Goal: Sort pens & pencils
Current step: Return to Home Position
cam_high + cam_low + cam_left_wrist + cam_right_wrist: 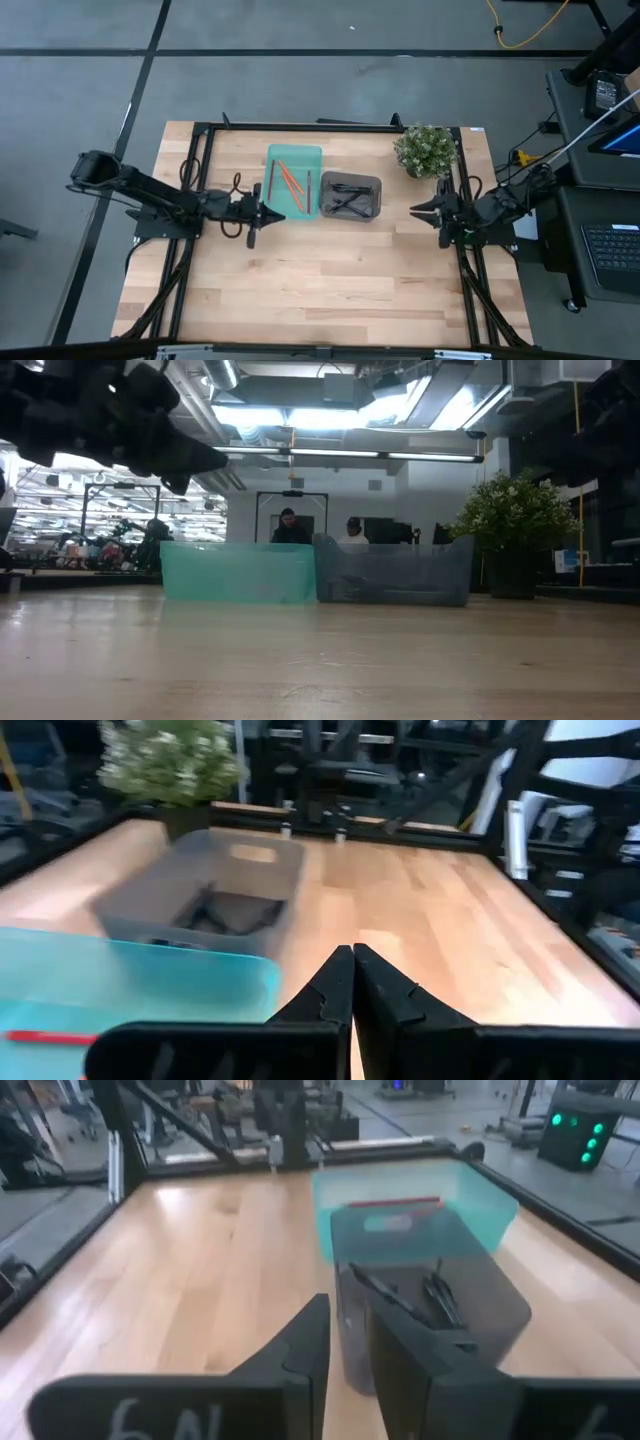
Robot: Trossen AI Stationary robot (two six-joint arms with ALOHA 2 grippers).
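Several orange and red pencils (pixel 288 180) lie flat in the teal tray (pixel 295 153); one red pencil (pixel 395 1203) shows in the right wrist view. Black pens (pixel 348 201) lie in the grey tray (pixel 372 183) beside it, also seen as black pens (pixel 425 1298) from the right wrist. My left gripper (pixel 278 216) hovers shut and empty just off the teal tray's near left corner, pointing toward the table's right. My right gripper (pixel 414 210) hangs to the right of the grey tray, pointing at it, its fingers (pixel 310 1342) a little apart with nothing between them.
A potted plant (pixel 425 150) stands at the far right of the table, behind my right gripper. A black frame (pixel 300 125) runs along the far edge and down both sides. Bare wood (pixel 320 280) spreads over the near half.
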